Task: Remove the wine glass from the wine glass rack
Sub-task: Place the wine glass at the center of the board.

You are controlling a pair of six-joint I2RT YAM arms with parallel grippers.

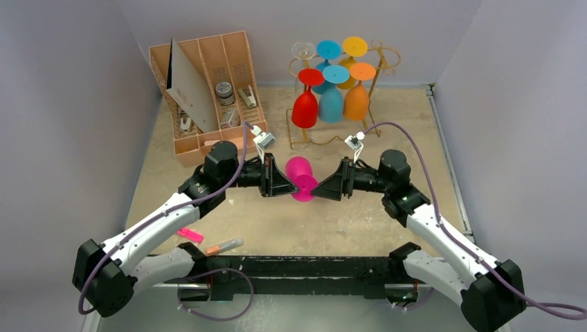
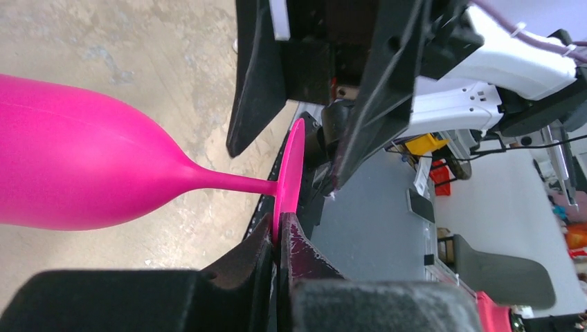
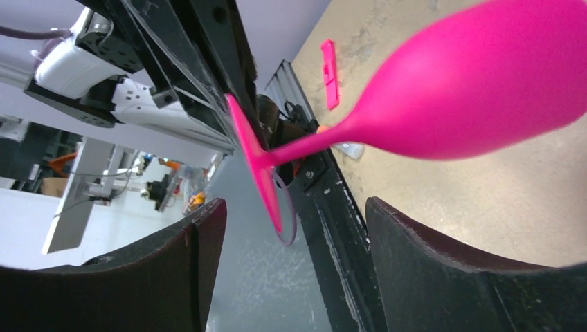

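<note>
Mid-table, the two arms meet nose to nose over a pink wine glass [image 1: 299, 174]. It is held upside down, with its bowl hanging below, tilted slightly toward 12 o'clock, and its round foot up.

The left end effector [image 2: 280, 232] comes in from 9 o'clock. Its two fingers are pinched tight on the rim of the foot, with only the thin pink disc between them.

The right end effector [image 3: 291, 207] comes in from 3 o'clock and stands wide. One finger sits on either side of the foot, and I can see a gap at both, so it touches nothing.

The glass is off the wine glass rack [image 1: 376, 86] and well apart from it. The rack stands against the back wall at about 12 to 1 o'clock from the glass. On the gold wire arms hang the other glasses [image 1: 331, 102], bowls down. A red, a blue and an orange one are in front, and behind them are more, a clear one among them.

At 10 o'clock from the glass a tan slotted organiser [image 1: 232, 59] sits in the far left corner of the table [image 1: 401, 138], with small items in its compartments.

Down at 7 to 8 o'clock, near the left arm, lie a pink box cutter and, just beside it, an orange-tipped marker [image 1: 225, 245].
</note>
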